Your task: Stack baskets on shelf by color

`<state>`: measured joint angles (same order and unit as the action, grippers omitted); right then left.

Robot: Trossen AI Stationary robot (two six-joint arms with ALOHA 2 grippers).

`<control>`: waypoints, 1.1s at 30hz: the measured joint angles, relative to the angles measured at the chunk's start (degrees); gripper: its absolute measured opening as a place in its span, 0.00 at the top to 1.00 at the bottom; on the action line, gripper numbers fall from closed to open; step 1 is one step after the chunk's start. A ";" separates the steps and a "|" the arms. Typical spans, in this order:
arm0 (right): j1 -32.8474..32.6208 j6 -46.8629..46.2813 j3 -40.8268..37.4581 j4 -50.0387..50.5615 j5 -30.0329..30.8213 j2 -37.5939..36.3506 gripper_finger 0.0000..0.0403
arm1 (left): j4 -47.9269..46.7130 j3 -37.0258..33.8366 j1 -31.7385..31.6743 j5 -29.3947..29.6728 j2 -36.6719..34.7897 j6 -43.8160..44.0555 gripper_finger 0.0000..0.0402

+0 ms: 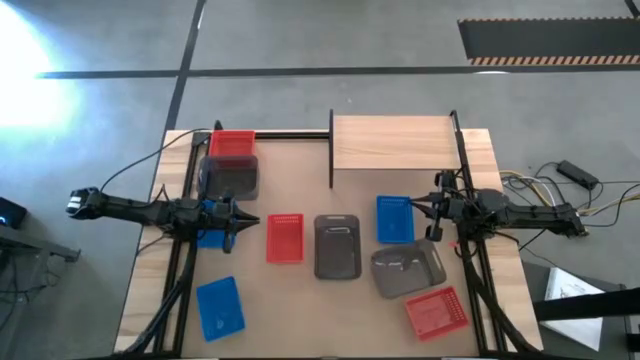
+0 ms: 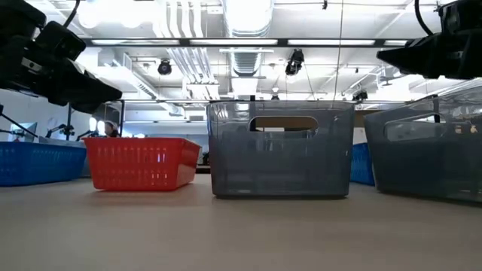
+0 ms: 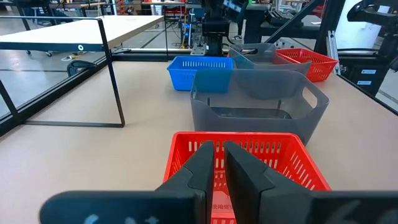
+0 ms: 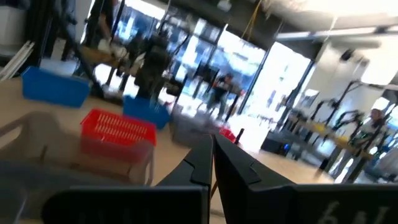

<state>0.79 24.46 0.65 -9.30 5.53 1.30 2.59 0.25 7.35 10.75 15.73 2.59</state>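
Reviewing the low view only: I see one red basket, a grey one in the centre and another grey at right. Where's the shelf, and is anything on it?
Observer: The shelf stands at the table's far edge, and no basket is on it.
Operator: Where are the pincers?
Observer: The left pincer hangs beside the middle red basket; the right pincer, shut, hangs near a blue basket.
Operator: Any more red ones?
Observer: Two: a far red basket at the back left and a near red basket at the front right.
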 joint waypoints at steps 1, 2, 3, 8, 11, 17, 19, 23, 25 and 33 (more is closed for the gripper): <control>-0.02 -0.38 0.00 -1.80 -0.01 -0.01 0.98 | 0.00 0.00 -0.02 0.01 0.00 0.00 0.94; -0.02 -1.40 0.01 -3.43 0.02 -0.02 0.98 | 0.00 0.00 -0.01 0.00 0.00 0.00 0.94; -0.02 -3.59 0.01 -4.78 0.01 -0.02 0.98 | 0.00 0.00 0.00 0.01 0.00 0.01 0.94; -0.02 -27.99 0.01 -10.02 0.04 -0.02 0.98 | 0.00 0.00 -0.02 -0.01 0.00 0.00 0.94; -0.02 -33.58 0.00 -11.29 0.38 0.37 0.98 | 0.00 0.00 -0.02 0.01 0.00 0.01 0.94; -0.86 -43.08 0.21 -10.64 -2.57 5.63 0.98 | 0.00 0.00 -0.02 0.01 0.00 0.02 0.94; -1.83 -45.38 1.53 -9.86 -2.48 10.20 0.98 | 0.00 0.00 -0.01 0.01 0.00 0.01 0.94; -3.58 -47.55 8.86 -2.07 -0.36 20.91 0.98 | 0.00 0.00 0.00 0.01 0.00 0.02 0.94; -4.07 -47.62 14.58 6.79 1.96 26.75 0.98 | 0.00 0.00 -0.01 0.01 0.00 0.01 0.94; -4.02 -47.50 39.97 40.40 4.23 51.02 0.90 | 0.00 0.00 0.00 0.01 0.00 0.00 0.94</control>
<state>-3.22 -23.04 40.62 31.10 9.76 52.32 2.59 0.25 7.35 10.76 15.73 2.59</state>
